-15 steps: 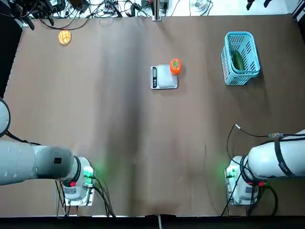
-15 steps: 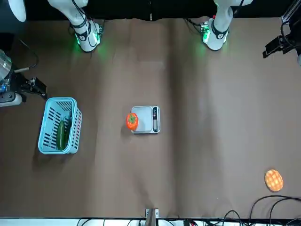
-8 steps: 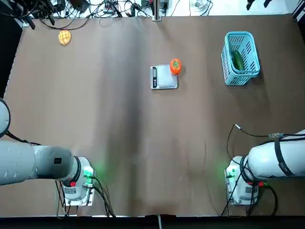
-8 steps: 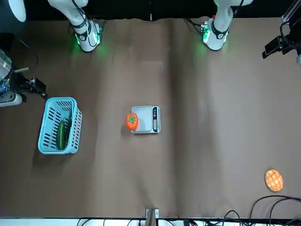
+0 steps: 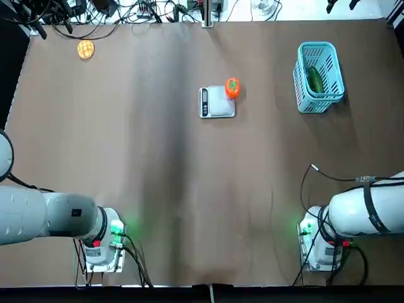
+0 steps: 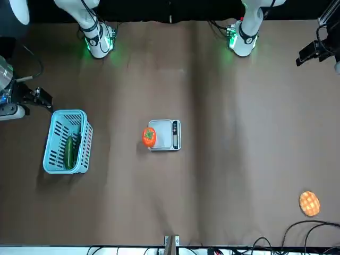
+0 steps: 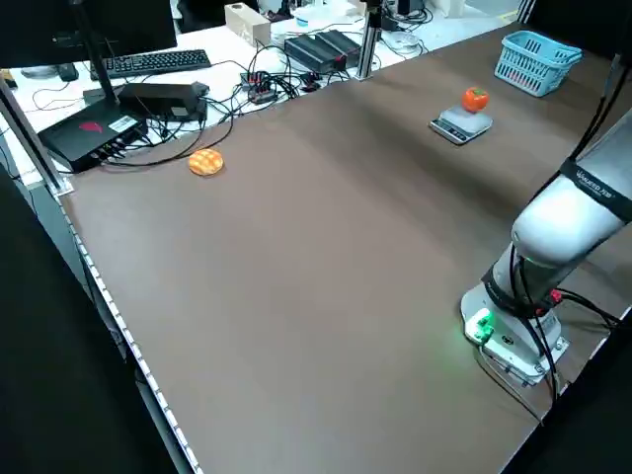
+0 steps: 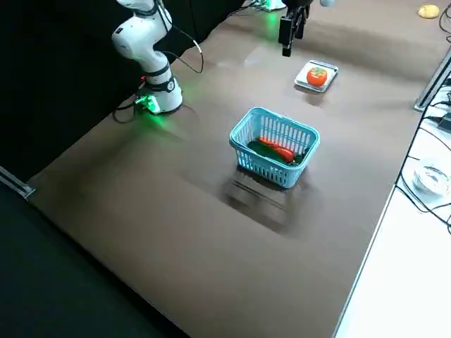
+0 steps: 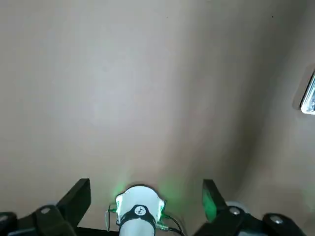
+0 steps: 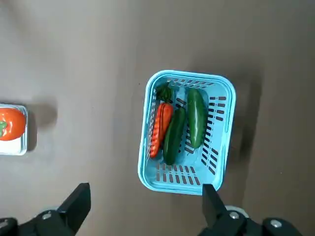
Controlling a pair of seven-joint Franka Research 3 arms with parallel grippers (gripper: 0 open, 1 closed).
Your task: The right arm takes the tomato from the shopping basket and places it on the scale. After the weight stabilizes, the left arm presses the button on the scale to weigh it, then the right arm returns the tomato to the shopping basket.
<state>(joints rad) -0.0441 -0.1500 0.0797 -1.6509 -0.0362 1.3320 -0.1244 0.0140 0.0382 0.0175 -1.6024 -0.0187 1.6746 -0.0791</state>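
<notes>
The tomato (image 5: 232, 87) rests on the right-hand edge of the scale (image 5: 214, 104) at the middle of the table, also seen as the tomato (image 10: 11, 124) in the right wrist view. No gripper touches it. The light-blue shopping basket (image 5: 319, 76) stands far right. My right gripper (image 10: 142, 196) hangs open and empty high above the table near the basket (image 10: 187, 130). My left gripper (image 9: 142, 196) is open and empty, raised over bare table above its own base, with only a sliver of the scale (image 9: 309, 96) in its view.
The basket holds long green vegetables (image 10: 196, 118) and an orange-red one (image 10: 158, 129). A yellow-orange waffle-like disc (image 5: 86, 48) lies at the far left corner. Cables and electronics (image 7: 148, 99) sit beyond the table's far edge.
</notes>
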